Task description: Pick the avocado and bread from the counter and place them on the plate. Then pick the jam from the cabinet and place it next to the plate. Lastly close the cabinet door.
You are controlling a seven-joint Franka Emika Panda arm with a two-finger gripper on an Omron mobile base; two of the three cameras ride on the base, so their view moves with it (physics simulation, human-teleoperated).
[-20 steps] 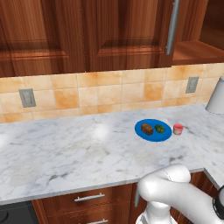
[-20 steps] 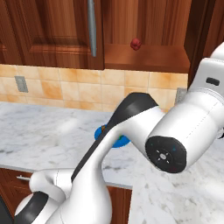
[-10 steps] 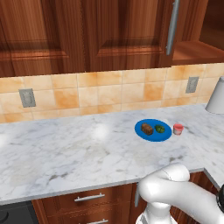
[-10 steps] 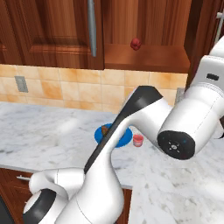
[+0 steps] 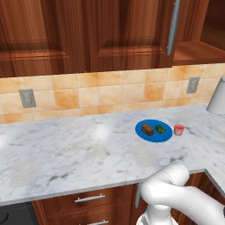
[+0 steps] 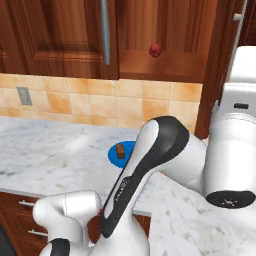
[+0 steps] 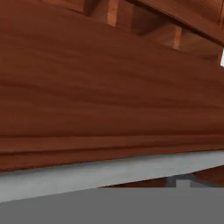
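Marble counter [image 5: 66, 162] beneath a tiled backsplash. Toward its right end, near the back edge, lies the plate [image 5: 153, 131], carrying the bread [image 5: 147, 129] on its left and the avocado [image 5: 161, 129] on its right; the jam [image 5: 178, 129] stands just beside the plate's right rim. Above hangs the cabinet [image 5: 193, 52], door [image 5: 127, 33] ajar. Gripper jaws spread wide, holding nothing.

One blue plate [image 5: 154, 131] on the worktop [image 5: 66, 154], carrying one brown bread [image 5: 147, 129] and one green avocado [image 5: 161, 129]. One pink jam [image 5: 179, 129] jar just beside it. Two wall sockets on the tiles, two silver door handles [image 5: 173, 27], and one dark red fruit [image 6: 155, 49] on the cabinet shelf.
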